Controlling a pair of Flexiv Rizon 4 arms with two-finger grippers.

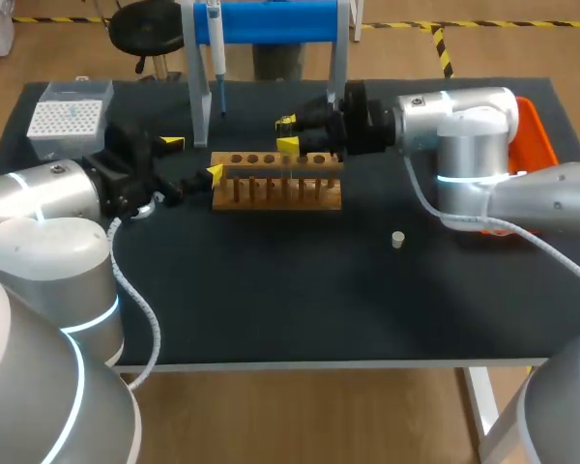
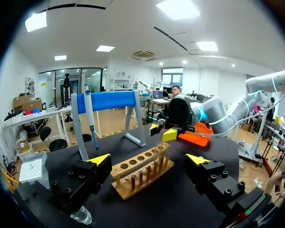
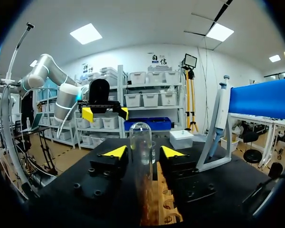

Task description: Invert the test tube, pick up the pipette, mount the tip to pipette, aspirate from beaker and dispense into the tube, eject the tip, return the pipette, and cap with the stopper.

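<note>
The black tabletop carries a blue stand at the back and a wooden rack in the middle. My left claw is spread wide just beside the rack's left end, holding nothing. My right claw is closing around the upright test tube, rounded end up, at about the middle of the rack. The pipette hangs on the stand. The stopper lies well apart from the rack.

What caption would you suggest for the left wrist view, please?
Open left gripper faces the wooden rack; right gripper at about its middle, pipette hanging on the blue stand.
</note>
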